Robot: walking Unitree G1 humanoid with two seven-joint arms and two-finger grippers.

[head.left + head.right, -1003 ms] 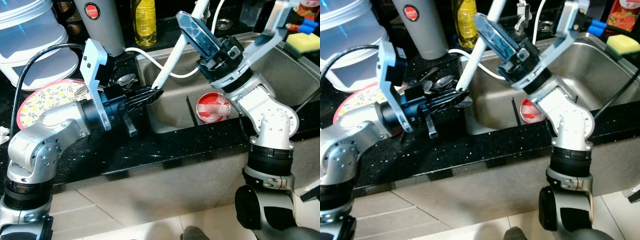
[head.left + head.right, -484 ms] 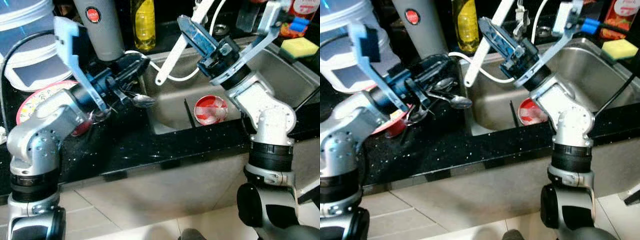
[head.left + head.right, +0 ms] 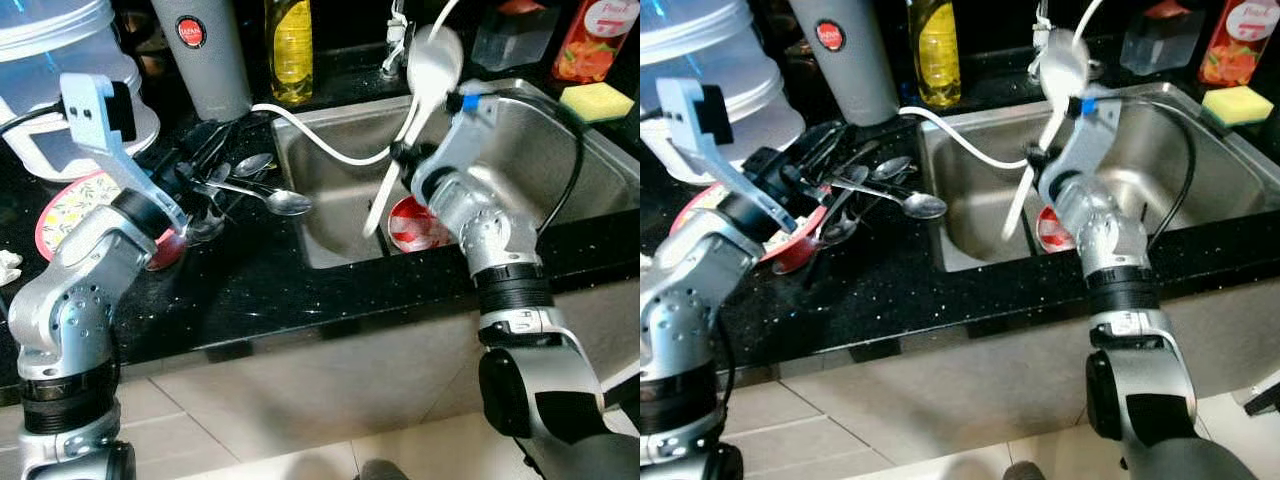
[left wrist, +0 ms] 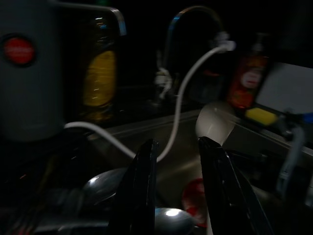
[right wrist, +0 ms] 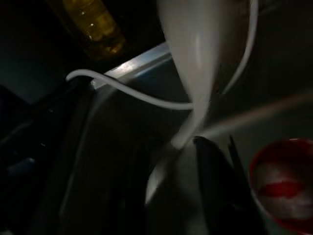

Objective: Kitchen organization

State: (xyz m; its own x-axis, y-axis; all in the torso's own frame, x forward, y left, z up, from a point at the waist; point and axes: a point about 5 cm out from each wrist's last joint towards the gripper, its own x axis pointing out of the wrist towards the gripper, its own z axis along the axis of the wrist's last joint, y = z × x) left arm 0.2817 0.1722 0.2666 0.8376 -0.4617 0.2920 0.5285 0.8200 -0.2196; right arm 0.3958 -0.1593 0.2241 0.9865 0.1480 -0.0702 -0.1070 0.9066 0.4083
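My right gripper (image 3: 402, 162) is shut on a white serving spoon (image 3: 420, 95) and holds it over the steel sink (image 3: 540, 150). The spoon stands nearly upright with its bowl at the top and its handle end low over the basin. The right wrist view has the handle (image 5: 188, 125) running between the two black fingers. My left gripper (image 3: 205, 150) hangs open above a heap of metal spoons (image 3: 262, 193) on the black counter (image 3: 260, 290). In the left wrist view its fingers (image 4: 142, 186) stand apart with nothing between them.
A red-and-white bowl (image 3: 418, 222) lies in the sink. A white hose (image 3: 320, 140) sags across the basin. A floral plate (image 3: 65, 205), a red dish (image 3: 165, 250), a grey flask (image 3: 205, 50), a yellow bottle (image 3: 288, 45), a clear tub (image 3: 50, 70) and a sponge (image 3: 598, 100) crowd the counter.
My left gripper has come off the spoon's handle end and drawn back left over the metal spoons. My right gripper has swung the white spoon upright, bowl up.
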